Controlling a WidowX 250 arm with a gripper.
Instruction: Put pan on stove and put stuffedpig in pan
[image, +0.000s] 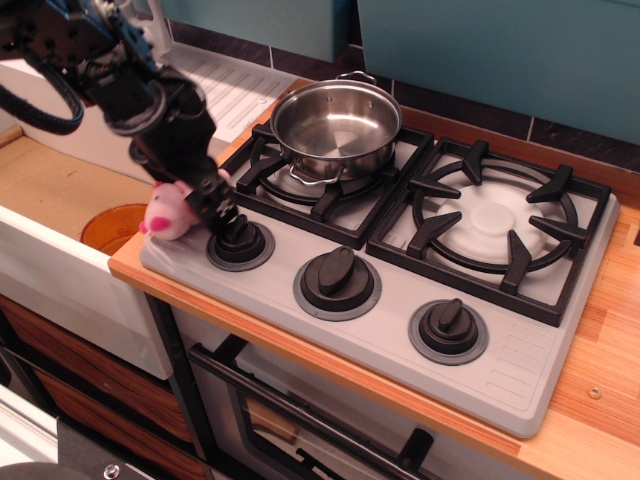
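Observation:
The shiny steel pan stands upright and empty on the back-left grate of the grey stove. The pink stuffedpig is at the stove's front-left corner, just left of the left knob. My gripper is tilted down over the pig's right side and shut on it. The pig seems raised slightly off the stove top. Its white string is hidden. The fingertips are hard to tell apart from the black knob behind them.
The right burner is bare. Two more knobs sit along the stove's front. A white sink with an orange disc lies to the left, and a ribbed white drainboard is behind it. A wooden counter surrounds the stove.

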